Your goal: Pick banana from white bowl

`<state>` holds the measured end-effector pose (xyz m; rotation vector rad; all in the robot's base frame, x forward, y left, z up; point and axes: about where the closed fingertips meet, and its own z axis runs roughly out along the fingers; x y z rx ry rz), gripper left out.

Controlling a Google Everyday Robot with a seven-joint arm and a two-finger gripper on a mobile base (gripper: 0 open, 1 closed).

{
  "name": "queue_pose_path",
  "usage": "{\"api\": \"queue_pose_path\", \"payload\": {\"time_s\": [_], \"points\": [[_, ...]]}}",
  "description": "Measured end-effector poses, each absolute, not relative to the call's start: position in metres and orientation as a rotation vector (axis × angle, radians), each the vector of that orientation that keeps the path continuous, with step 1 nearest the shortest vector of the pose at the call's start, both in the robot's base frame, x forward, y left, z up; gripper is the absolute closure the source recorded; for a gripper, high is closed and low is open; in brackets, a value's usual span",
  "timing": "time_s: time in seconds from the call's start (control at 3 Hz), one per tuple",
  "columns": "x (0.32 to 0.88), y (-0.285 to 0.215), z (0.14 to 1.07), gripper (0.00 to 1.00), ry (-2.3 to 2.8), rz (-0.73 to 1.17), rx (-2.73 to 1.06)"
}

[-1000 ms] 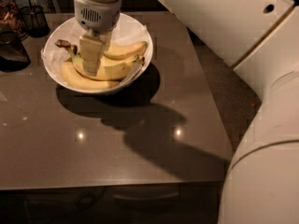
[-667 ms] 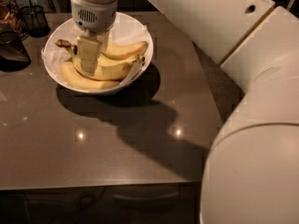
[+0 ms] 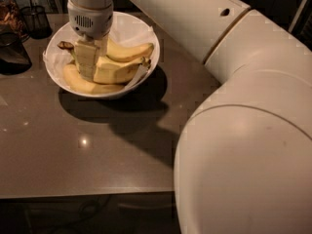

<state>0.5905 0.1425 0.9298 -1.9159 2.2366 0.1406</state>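
Note:
The white bowl (image 3: 56, 74) with its paper lining stands at the table's back left and holds several yellow bananas. The banana (image 3: 90, 86) curves along the bowl's near rim, and its dark brown stem end (image 3: 63, 45) points left. My gripper (image 3: 89, 72) hangs straight down from the arm into the bowl. It reaches among the bananas just right of the stem end and hides the banana's neck. Two shorter bananas (image 3: 129, 52) lie to the right of the gripper.
A small black wire-mesh cup (image 3: 36, 21) and a dark object (image 3: 12, 52) stand at the table's far left, left of the bowl. My large white arm (image 3: 234, 130) fills the right half of the view. The table's front edge (image 3: 83, 195) runs along the bottom.
The gripper has shifted slightly left and down into the bowl. The arm's elbow has swung closer and now covers more of the right side. The bananas have not moved.

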Motion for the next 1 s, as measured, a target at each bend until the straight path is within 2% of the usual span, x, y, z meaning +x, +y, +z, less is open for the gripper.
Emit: {"api": "queue_pose_path", "payload": {"time_s": [1.0], "points": [[0.604, 0.157, 0.902, 0.37, 2.275, 0.167, -1.95]]}}
